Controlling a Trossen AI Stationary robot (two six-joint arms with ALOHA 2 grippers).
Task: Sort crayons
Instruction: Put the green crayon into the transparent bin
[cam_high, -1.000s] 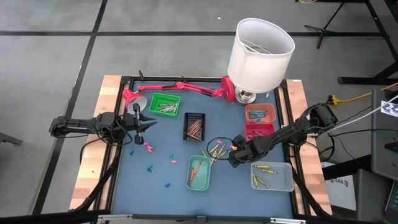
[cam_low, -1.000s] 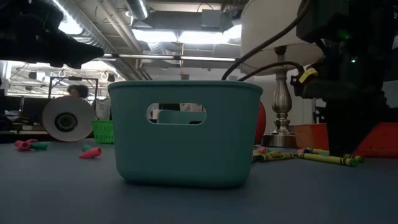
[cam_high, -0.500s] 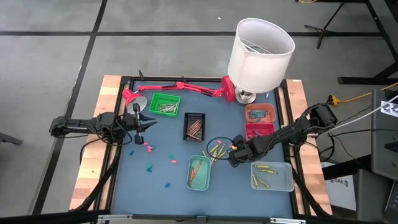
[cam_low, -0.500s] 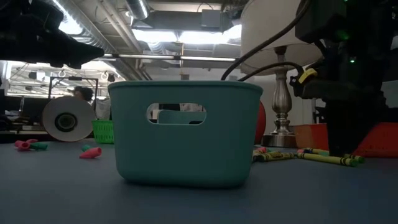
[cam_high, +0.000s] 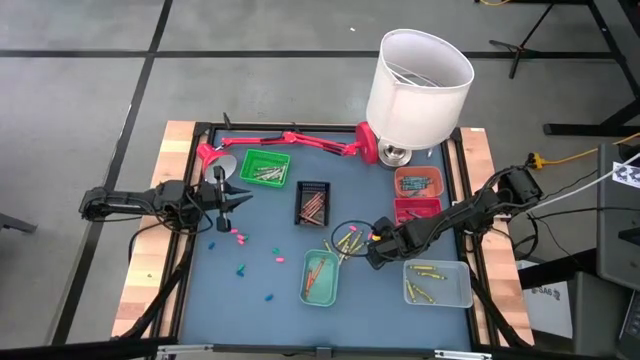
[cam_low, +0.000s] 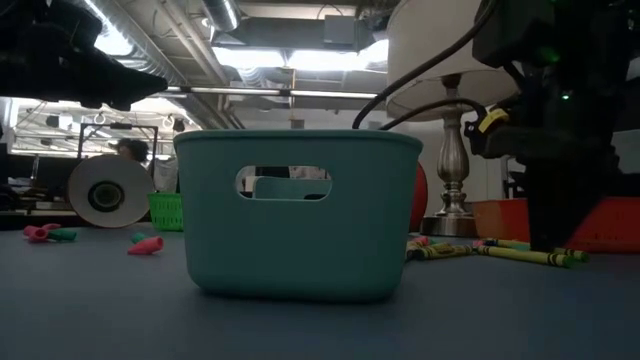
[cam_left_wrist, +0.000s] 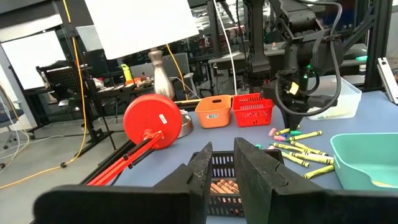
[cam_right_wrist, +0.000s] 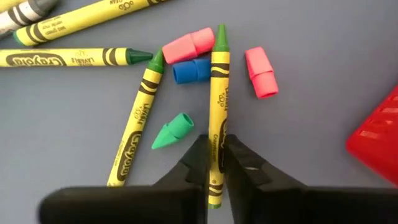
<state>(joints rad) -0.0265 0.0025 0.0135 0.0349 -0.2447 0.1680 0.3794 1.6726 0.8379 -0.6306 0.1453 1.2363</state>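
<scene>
1. Two arms are over the bench (cam_high: 200, 300); the right hand (cam_high: 372, 247) is low at the loose pile of crayons (cam_high: 350, 240) in the middle, its fingers (cam_right_wrist: 239, 163) pinched onto one yellow crayon (cam_right_wrist: 216, 118) lying flat on the blue mat.
2. Around that crayon sit small rubbery cap erasers, two pink (cam_right_wrist: 188, 45), one blue (cam_right_wrist: 192, 70), one green (cam_right_wrist: 174, 130), and more yellow paper-wrapped sticks just beside it.
3. Close to the right hand stand a red slotted tray (cam_high: 418, 210), an orange tray (cam_high: 418, 181) and a clear tray (cam_high: 438, 283) with yellow crayons in it; a teal tray (cam_high: 320, 276) sits on the other side.
4. Left hand (cam_high: 240, 197) hangs off the mat near the green tray (cam_high: 264, 167), fingers narrowly apart with nothing between them.
5. Behind stand a white-shaded lamp (cam_high: 418, 82) and a red desk lamp (cam_high: 290, 140); a black tray (cam_high: 313, 203) lies mid-mat.
6. Open mat remains toward the near left, dotted with a few scattered bits (cam_high: 240, 238).
</scene>
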